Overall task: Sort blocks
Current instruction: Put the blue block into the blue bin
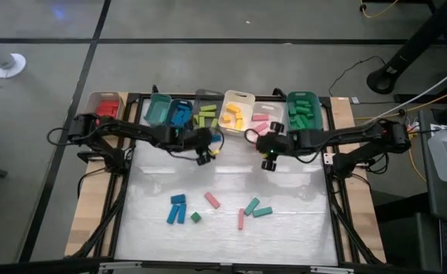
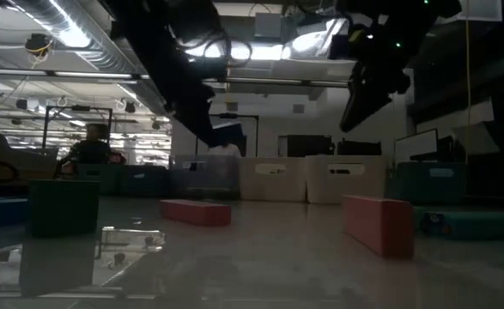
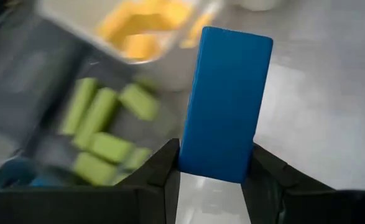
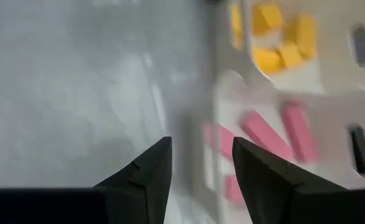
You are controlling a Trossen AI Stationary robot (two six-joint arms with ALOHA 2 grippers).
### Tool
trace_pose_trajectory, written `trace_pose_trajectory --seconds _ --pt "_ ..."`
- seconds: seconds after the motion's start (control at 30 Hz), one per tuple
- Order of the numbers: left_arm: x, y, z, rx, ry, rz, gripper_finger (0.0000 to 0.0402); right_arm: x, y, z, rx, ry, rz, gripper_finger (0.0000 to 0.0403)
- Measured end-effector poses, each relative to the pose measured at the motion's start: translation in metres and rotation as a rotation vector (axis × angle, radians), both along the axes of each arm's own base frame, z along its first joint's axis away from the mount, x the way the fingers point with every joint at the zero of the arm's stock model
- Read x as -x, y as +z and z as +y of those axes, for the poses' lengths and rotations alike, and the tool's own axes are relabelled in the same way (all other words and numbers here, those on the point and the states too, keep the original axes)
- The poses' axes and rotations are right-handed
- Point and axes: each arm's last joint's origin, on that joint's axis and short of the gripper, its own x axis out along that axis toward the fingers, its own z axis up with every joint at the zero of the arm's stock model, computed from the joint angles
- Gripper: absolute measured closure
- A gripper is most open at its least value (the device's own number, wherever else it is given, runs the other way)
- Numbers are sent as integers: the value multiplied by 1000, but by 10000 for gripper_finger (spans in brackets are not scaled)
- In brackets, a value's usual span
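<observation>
Lying loose on the near half of the table [image 1: 154, 228] are the unsorted blocks [image 1: 179, 208], blue and dark green at left, pink and teal toward the right. Farther back, the left gripper [image 1: 205, 150] clamps an upright blue block [image 3: 227, 102] beside the lime bin [image 1: 207, 113]. The right gripper [image 1: 269, 155] hangs with jaws parted and empty just before the pink bin [image 4: 306, 143].

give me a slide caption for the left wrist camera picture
Left gripper holds a blue block upright above the bins of lime blocks and yellow blocks.
</observation>
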Motion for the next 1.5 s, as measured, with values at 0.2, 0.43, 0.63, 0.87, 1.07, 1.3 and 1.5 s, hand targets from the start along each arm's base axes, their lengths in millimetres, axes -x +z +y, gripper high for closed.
trace_pose_trajectory --seconds 0.2,0.43,0.63,0.87,1.07,1.3,1.5 --pt "6 0 29 -13 106 2 287 -16 -26 5 -84 66 -40 233" --pt "12 1 50 -25 185 0 287 -20 -63 -20 -66 3 50 233" --pt "17 1 66 -31 238 0 287 -19 -75 -56 -71 -117 78 233" --pt "35 24 74 -113 327 -26 287 -9 -75 -98 -87 -211 57 233" --pt "68 34 74 -37 520 15 287 -6 -75 -105 -240 -152 13 233" --pt "93 6 78 52 706 136 287 -21 -76 -72 -276 -7 -13 233" --pt "97 -16 85 44 684 83 243 -37 -68 -48 -240 90 -113 233"
